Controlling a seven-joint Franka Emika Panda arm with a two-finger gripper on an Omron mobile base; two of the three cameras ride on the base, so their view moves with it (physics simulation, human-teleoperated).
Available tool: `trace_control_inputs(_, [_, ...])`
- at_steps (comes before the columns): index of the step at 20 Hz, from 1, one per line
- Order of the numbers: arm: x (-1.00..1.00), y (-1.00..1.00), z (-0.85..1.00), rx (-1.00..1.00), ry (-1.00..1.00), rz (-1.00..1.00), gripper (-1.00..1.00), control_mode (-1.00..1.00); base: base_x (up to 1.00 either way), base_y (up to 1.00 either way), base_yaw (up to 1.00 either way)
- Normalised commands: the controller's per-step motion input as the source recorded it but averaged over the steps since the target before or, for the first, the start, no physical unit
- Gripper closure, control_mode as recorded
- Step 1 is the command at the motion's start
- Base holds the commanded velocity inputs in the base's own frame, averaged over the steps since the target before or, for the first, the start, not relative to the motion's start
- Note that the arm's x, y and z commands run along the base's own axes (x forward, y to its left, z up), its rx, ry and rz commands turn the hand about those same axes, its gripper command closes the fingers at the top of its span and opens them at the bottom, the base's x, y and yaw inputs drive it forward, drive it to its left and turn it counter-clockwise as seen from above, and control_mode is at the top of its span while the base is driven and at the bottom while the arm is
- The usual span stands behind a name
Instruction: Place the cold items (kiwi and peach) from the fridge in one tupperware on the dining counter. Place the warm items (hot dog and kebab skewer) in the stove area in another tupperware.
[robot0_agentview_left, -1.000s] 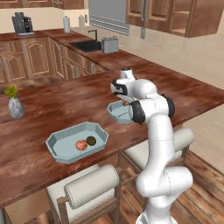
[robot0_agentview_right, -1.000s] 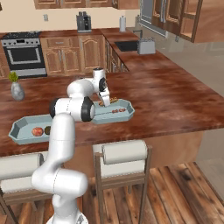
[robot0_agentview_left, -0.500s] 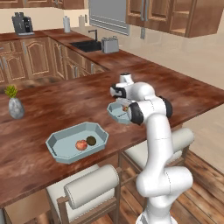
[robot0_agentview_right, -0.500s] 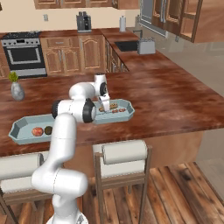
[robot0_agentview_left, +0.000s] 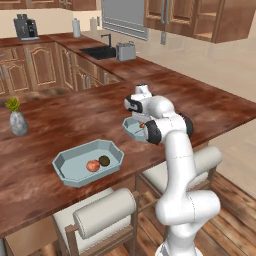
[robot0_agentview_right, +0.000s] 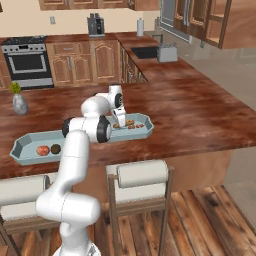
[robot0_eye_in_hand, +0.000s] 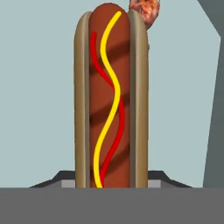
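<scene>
Near tupperware: pale blue tupperware (robot0_agentview_left: 75, 172) at the near edge of the table (robot0_agentview_left: 45, 130), holding the peach (robot0_agentview_left: 92, 165) and the kiwi (robot0_agentview_left: 104, 160) side by side, touching or nearly so; unchanged over the last second.
Cold items: both look delivered, so that half of the task reads as done.
End effector: end effector (robot0_agentview_right: 119, 118) low over the 2nd tupperware (robot0_agentview_right: 145, 129); over the last second it has shifted only slightly above that tray. Jaws narrow; the hot dog (robot0_eye_in_hand: 111, 98) runs up from between them in the hand view, so it seems held, or only just set down.
Hot dog: inside the 2nd tupperware, lengthwise over its pale floor, with ketchup and mustard lines on top.
Kebab skewer: browned chunk (robot0_eye_in_hand: 146, 11) just past the hot dog's far end, in the same tray.
Meaning: warm items appear together; likely only release and withdrawal remain.
Far: stove area (robot0_agentview_right: 27, 60) along the back wall.
</scene>
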Motion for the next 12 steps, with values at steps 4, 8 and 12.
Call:
trace_control_inputs(4, [0.0,0.0,-0.21,0.0,0.08,0.0,-1.0,-1.0,0.0,0.0,0.0])
trace_control_inputs(8, [0.0,0.0,-0.07,0.0,0.04,0.0,-1.0,-1.0,0.0,0.0,0.0])
trace_control_inputs(12, [-0.1,0.0,0.0,0.0,0.0,0.0,-1.0,-1.0,0.0,0.0,0.0])
